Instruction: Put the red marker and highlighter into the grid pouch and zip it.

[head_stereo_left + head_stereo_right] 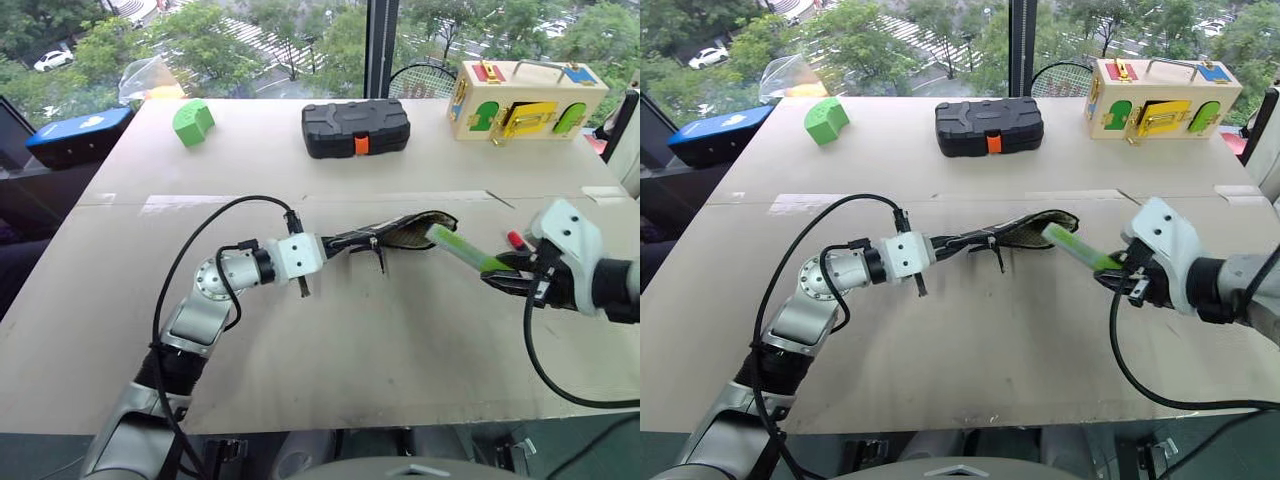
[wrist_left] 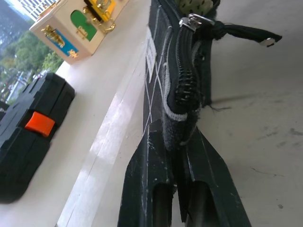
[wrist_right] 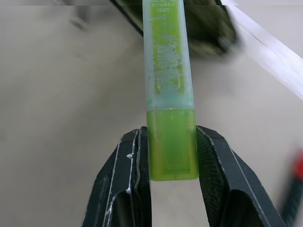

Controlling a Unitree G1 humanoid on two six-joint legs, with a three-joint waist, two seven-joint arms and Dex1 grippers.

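Highlighter held at the mouth of the lifted grid pouch

The right claw (image 3: 173,156) grips the highlighter (image 1: 462,250), its far end near the open grid pouch (image 1: 400,232), which the left claw (image 2: 177,208) holds by one end above the bench (image 1: 400,340); the red marker (image 1: 517,240) lies beside the right claw.

Far across the table (image 1: 330,330): green block (image 1: 192,121) at left; black case (image 1: 356,128) (orange latch) in the middle; wooden latch box (image 1: 520,98) at right; blue box (image 1: 78,134) off the left edge.
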